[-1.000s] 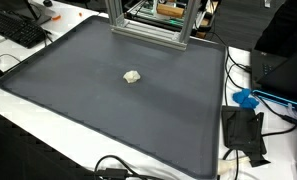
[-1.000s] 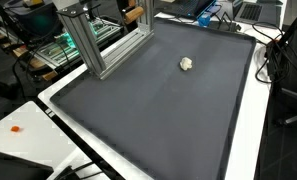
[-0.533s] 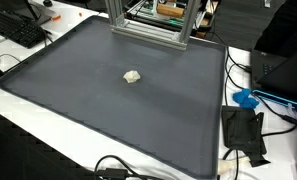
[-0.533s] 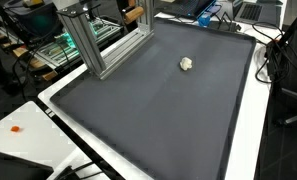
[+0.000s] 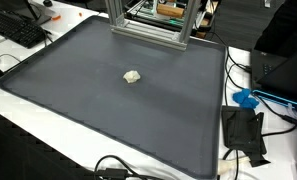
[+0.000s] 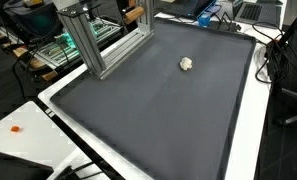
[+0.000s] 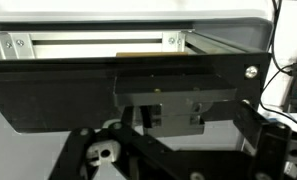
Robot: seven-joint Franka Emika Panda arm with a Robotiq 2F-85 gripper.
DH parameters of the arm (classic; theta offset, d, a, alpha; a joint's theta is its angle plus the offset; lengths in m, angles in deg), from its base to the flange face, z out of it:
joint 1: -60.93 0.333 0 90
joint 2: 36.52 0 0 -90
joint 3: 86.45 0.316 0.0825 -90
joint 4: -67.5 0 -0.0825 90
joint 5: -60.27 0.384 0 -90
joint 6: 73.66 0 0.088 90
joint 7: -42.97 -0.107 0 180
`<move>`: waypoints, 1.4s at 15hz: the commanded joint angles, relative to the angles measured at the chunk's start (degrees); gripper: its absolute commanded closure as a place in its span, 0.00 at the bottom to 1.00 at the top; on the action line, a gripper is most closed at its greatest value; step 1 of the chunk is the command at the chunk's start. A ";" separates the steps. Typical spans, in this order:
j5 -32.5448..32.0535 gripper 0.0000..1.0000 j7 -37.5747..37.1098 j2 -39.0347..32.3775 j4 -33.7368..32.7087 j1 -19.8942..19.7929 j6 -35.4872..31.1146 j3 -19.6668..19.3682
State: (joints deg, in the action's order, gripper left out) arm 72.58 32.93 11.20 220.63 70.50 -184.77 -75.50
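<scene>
Gripper (image 7: 178,156) shows only in the wrist view, as black linkages along the bottom edge. The two sides sit far apart, so I read the jaws as fully spread with nothing between them. It holds nothing. The fingertips themselves are cut off by the edge of the picture.

The wrist camera faces an aluminium frame (image 7: 88,42) close up, with a black bar (image 7: 128,85) running across in front of it.

White lump (image 5: 133,76), small and crumpled, lies alone on the dark mat (image 5: 68,100), roughly mid-mat and a bit towards the frame end. In both exterior views it is clear of everything, with nothing touching it (image 6: 187,64). I can't tell what it's made of; it's too small.

The frame stands at the far edge of the mat in an exterior view (image 5: 148,22), well apart from the lump.

The mat covers most of a white table (image 5: 28,120). A keyboard (image 5: 18,30) lies off one mat corner. A black box (image 5: 243,130) with cables and a blue item (image 5: 246,98) lie off the opposite side. A small orange spot (image 6: 16,128) sits on the white surface in an exterior view.
</scene>
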 commanded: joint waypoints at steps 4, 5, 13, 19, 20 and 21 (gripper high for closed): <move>-0.32 0.00 -0.86 1.09 1.83 0.13 -0.99 1.35; -0.44 0.00 -0.89 1.05 1.82 0.10 -1.12 1.51; -1.79 0.06 -2.04 0.23 1.94 -0.36 -2.43 3.38; -3.54 0.33 -3.64 -0.25 1.46 -0.82 -2.29 4.30; -3.79 0.38 -3.81 -0.32 1.51 -0.78 -2.31 4.40; -4.47 0.49 -4.01 -0.43 1.44 -0.94 -2.22 4.40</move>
State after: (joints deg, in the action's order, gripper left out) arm 69.28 30.49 11.06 221.17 69.84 -186.32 -72.00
